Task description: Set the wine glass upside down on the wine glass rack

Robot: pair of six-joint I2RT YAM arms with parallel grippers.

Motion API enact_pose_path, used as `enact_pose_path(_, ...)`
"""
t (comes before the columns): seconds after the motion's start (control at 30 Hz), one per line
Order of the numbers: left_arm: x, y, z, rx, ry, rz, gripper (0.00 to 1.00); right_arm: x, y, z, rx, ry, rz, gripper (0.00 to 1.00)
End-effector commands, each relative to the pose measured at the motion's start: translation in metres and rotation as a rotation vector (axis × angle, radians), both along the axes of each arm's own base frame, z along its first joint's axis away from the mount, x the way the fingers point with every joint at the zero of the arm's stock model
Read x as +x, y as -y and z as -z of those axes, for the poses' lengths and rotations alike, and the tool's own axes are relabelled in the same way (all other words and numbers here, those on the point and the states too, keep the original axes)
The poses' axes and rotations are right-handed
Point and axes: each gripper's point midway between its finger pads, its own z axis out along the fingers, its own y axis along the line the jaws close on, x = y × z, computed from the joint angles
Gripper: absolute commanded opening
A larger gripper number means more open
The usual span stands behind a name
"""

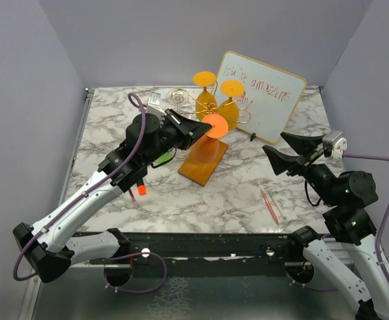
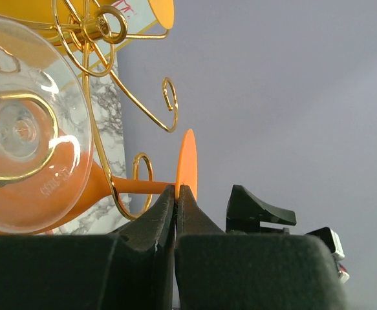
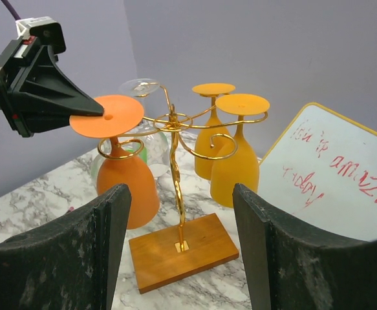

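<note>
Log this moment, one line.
left tool: shut on orange wine glass foot | stem in rack scroll, inverted | right tool: open, apart

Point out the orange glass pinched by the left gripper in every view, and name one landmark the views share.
Top external: the glass is at centre, its round foot facing the camera.
Left wrist: the glass is at centre, foot edge-on, with the stem running left to the bowl.
Right wrist: the glass is left of centre, foot flat on top and bowl below.
Shared landmark: the gold rack.
</note>
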Motion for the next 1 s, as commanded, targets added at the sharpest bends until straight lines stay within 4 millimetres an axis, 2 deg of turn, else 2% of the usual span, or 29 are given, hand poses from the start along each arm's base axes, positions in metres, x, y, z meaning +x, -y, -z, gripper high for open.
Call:
enact_pose_path(0.0,-0.017,0.001,-0.009,-0.007,0.038,0.078,0.00,0.000,-0.002,-0.008,0.020,0.015,-0.010,0.70)
enact_pose_path(0.2,-0.022,0.008,-0.013,-0.006,0.059,0.124,0.00,0.001,-0.002,-0.008,0.024,0.008,-0.011,0.69)
enact_pose_path(0.6,-0.017,0.019,-0.006,0.026,0.051,0.156,0.00,0.001,0.000,-0.008,0.033,0.002,0.001,0.70)
enact_pose_path(0.83,-0.008,0.020,-0.003,0.073,0.059,0.136,0.11,0.002,0.000,-0.006,0.036,-0.006,0.004,0.70)
enact_pose_path(0.97,-0.008,0.017,-0.003,0.091,0.066,0.123,0.29,0.002,0.001,-0.006,0.038,-0.007,0.007,0.69)
